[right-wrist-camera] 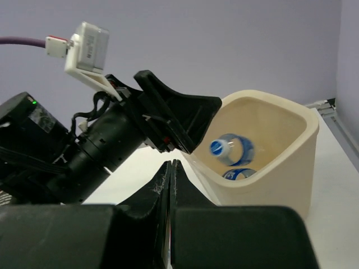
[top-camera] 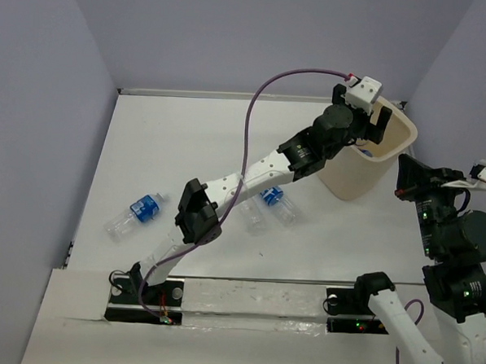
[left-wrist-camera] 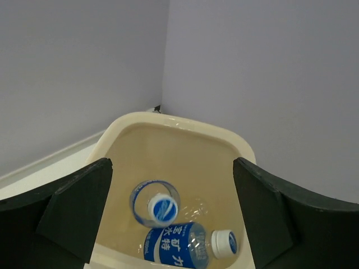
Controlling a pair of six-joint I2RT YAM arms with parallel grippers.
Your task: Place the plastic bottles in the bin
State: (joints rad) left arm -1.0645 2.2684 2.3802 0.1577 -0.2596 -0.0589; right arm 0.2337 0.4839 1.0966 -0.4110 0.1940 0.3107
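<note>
Top external view: left gripper (top-camera: 364,123) hangs right over the bin (top-camera: 353,175), which sits at the far right corner of the table (top-camera: 188,146). Jaws are spread wide with nothing between them. Left wrist cam looks at a slant into the bin and there are two bottles in there: one bottle (left-wrist-camera: 160,204) with its white cap pointing up at the lens, and a blue-label bottle (left-wrist-camera: 179,249) lying on its side just below it.

Out on the table, a labelled bottle (top-camera: 135,213) lies near the left edge. Two more lie side by side around the middle, half under the left arm: another labelled one (top-camera: 273,201) and a plain one (top-camera: 257,219).

Right gripper (right-wrist-camera: 170,171) is pinched closed on nothing, off by the right edge beside the bin.
</note>
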